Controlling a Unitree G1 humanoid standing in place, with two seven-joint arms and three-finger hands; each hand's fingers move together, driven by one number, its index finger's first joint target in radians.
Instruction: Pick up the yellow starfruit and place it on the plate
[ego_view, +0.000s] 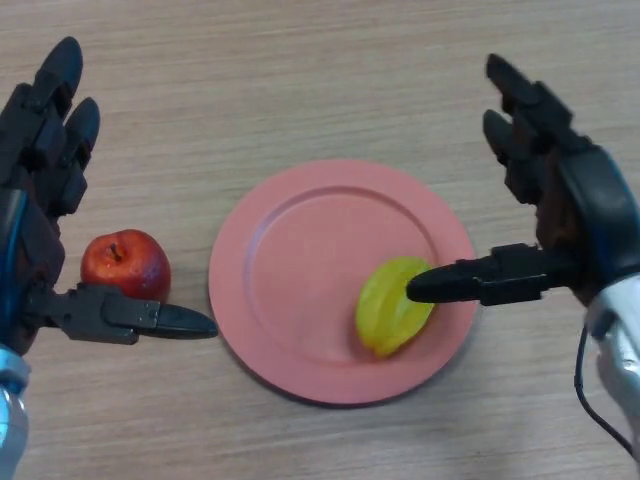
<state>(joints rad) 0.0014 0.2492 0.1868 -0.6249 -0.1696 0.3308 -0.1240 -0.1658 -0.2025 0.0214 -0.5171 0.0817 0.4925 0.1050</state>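
one starfruit (392, 306) near plate (300, 250) edge, hands apart

You have one view only, from the head camera, facing steeply down onto the wooden desk (320, 60) at close range. The left hand (45, 200) enters at the view's left edge, the right hand (560, 220) at its right edge.
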